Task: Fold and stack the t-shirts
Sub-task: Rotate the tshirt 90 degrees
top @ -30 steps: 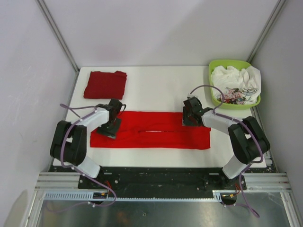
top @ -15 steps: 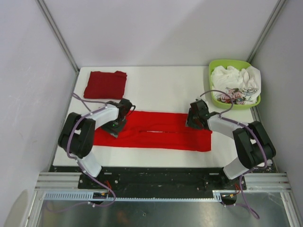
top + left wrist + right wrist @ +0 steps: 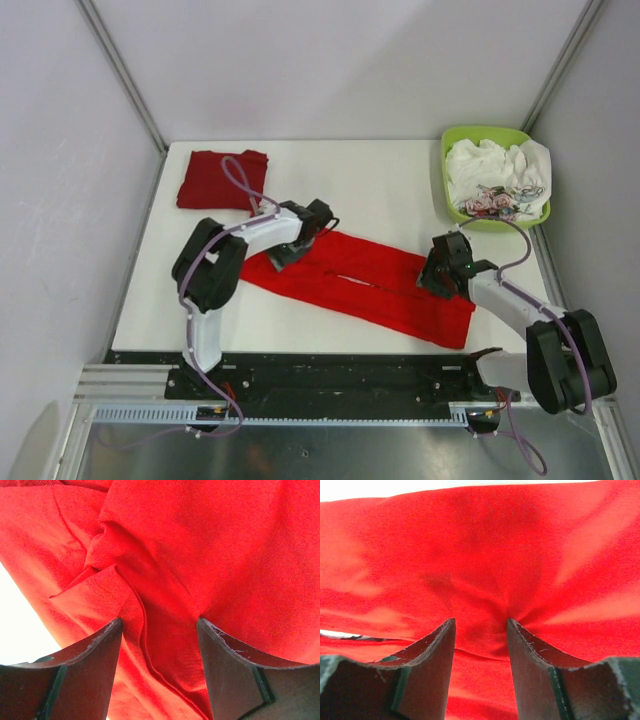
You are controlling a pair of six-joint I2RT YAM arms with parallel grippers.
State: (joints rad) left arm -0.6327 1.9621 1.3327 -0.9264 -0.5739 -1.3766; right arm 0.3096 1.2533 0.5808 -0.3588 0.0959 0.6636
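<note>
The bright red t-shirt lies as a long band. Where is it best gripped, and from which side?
Near its two short ends, from above, where the left pincer and right pincer rest on it. The bright red t-shirt lies flat and thin, so probably only a pinched-up ridge gives hold.

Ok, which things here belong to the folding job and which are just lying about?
Job: bright red t-shirt, under the open fingers of the left gripper and the right gripper; dark red t-shirt, folded at the far left.
Lying about: lime-green basket; white printed cloth crumpled in it, kind unclear.
</note>
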